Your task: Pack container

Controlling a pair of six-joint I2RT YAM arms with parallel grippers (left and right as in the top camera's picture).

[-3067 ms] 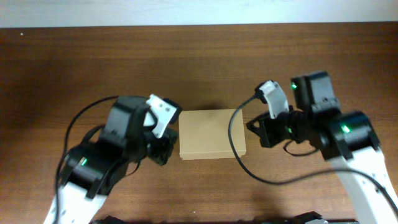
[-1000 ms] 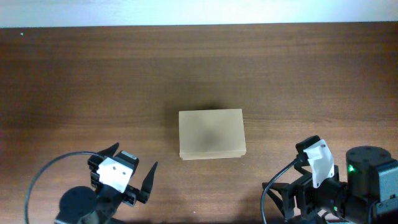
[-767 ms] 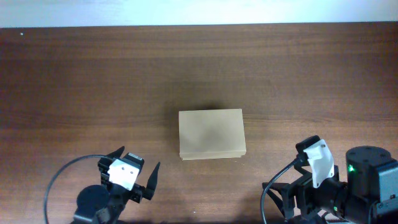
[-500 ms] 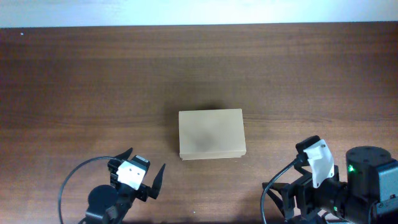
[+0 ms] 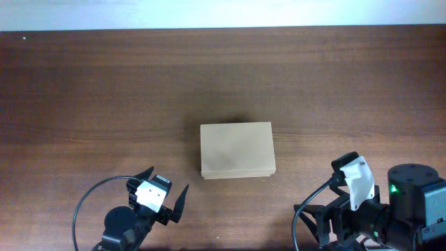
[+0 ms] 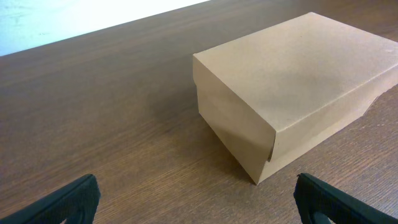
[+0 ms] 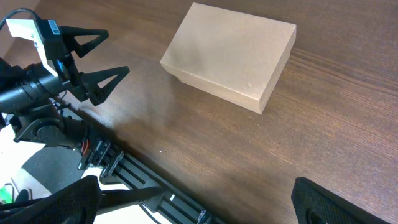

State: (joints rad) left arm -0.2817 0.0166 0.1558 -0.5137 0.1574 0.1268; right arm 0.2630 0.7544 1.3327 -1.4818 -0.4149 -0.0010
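Left pincer point(image 5: 168, 178) spread wide, empty, touching nothing, low at the near left edge. Right pincer point(image 7: 193, 202) likewise wide apart and empty, at the near right. Farther in, at mid-counter and well apart from both: plain brown cardboard box point(image 5: 237, 150), rectangular, matte, crisp-edged, lid flap shut. Dark wood-grain counter point(image 5: 104, 84), smooth, faintly glossy. Pale wall strip point(image 5: 209, 12) along the far edge.
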